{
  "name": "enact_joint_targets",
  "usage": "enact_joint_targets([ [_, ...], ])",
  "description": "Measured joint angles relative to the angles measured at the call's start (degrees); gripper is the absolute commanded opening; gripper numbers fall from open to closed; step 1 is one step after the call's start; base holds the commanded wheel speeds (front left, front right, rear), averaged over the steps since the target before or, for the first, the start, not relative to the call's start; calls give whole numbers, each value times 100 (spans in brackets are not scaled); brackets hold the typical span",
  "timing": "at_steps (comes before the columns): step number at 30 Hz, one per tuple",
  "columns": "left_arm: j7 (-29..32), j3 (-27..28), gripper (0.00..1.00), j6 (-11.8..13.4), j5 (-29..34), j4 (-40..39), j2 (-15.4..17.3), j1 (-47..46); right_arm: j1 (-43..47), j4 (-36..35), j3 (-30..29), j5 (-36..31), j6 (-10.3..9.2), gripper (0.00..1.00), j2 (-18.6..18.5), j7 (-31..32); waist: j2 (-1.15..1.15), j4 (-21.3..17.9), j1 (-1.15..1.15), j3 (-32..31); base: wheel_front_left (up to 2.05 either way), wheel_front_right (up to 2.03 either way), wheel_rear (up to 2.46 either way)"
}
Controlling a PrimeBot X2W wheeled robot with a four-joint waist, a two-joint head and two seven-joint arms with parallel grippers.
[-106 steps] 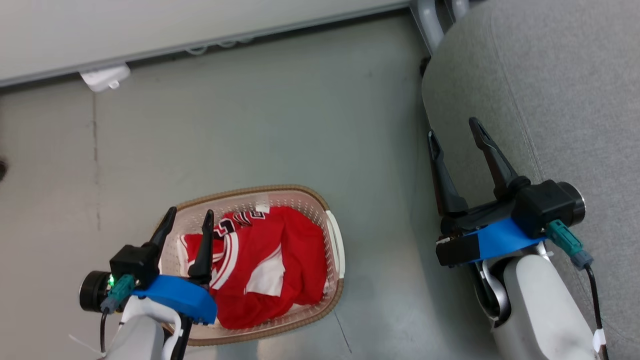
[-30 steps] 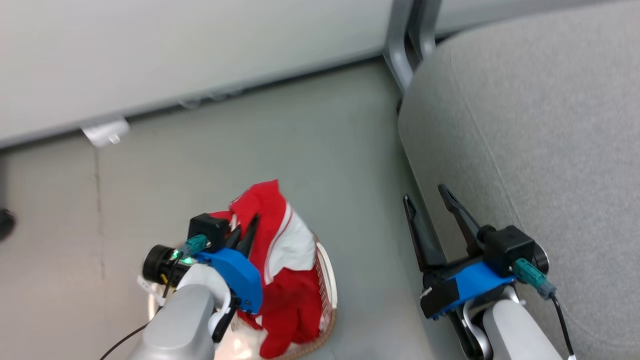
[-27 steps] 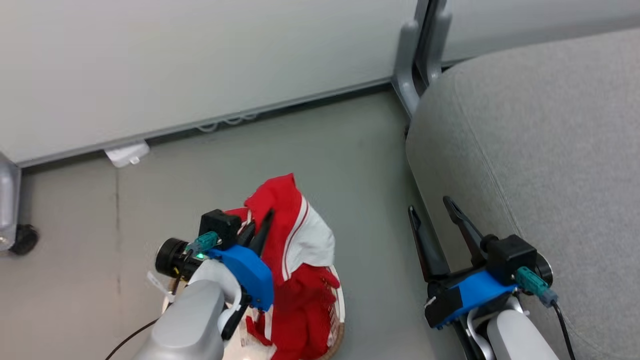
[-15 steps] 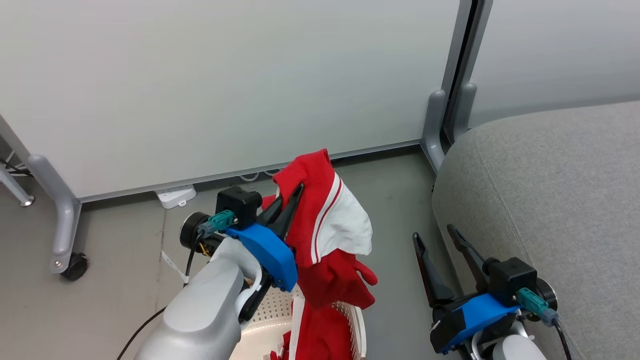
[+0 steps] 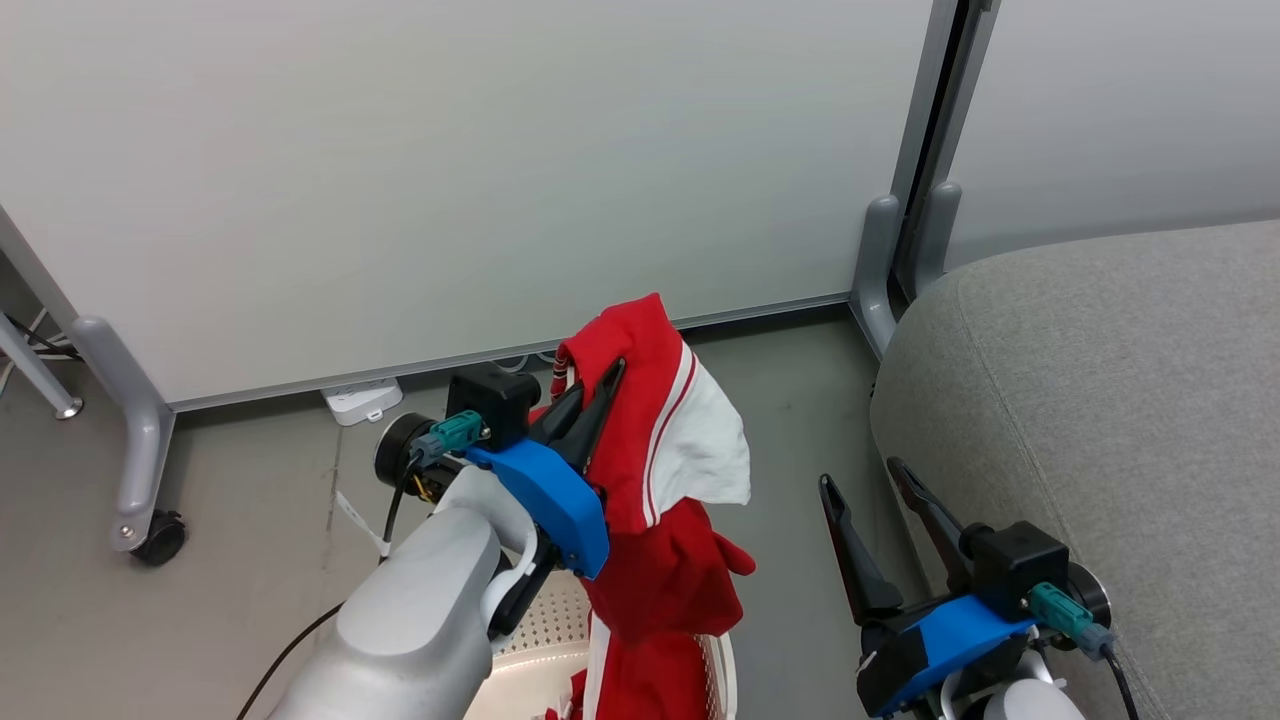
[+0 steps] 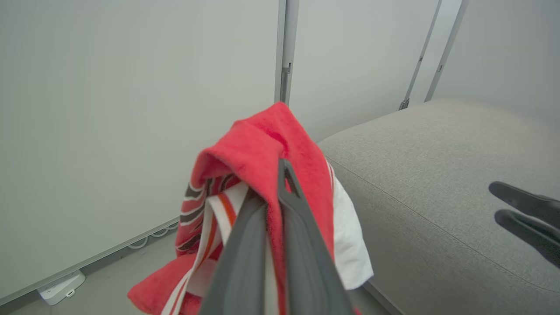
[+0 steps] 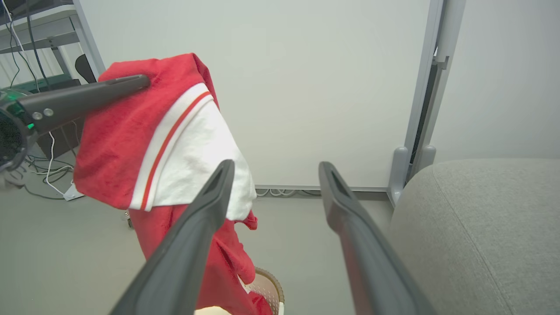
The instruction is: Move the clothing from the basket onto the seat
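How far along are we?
Done: the left gripper is shut on the clothing and holds it up above the basket. In hand: its lower end hangs into the basket. Left: carry it over and drop it on the seat, bare where visible; the right gripper is open beside it.

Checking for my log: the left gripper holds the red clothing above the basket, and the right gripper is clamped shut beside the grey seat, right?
No: the right gripper is open, fingers spread with nothing between them; the right wrist view shows it. The rest holds: the left gripper grips the red clothing above the basket, with the right beside the grey seat.
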Motion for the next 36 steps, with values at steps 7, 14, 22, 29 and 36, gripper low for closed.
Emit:
enact_joint_targets([
  [7,-18,-116,0,9,-86,18,0,-2,6,23,162,-13,0,100,-1,41,0,34,0,39,0,0,0],
  [14,-18,-276,0,54,-229,-35,0,-66,-70,336,626,-155,0,100,0,68,0,81,0,70,0,0,0],
  [22,68,-553,0,109,-470,-237,-1,-249,-473,866,1137,-200,0,100,-1,-105,0,173,0,96,0,0,0],
  [29,130,-838,0,209,-727,-449,0,-414,-831,1368,1390,-254,0,100,0,-328,0,256,0,86,0,0,0],
  [36,159,-1137,0,307,-968,-625,-2,-501,-1135,1757,1467,-333,0,100,0,-578,0,311,0,71,0,0,0],
])
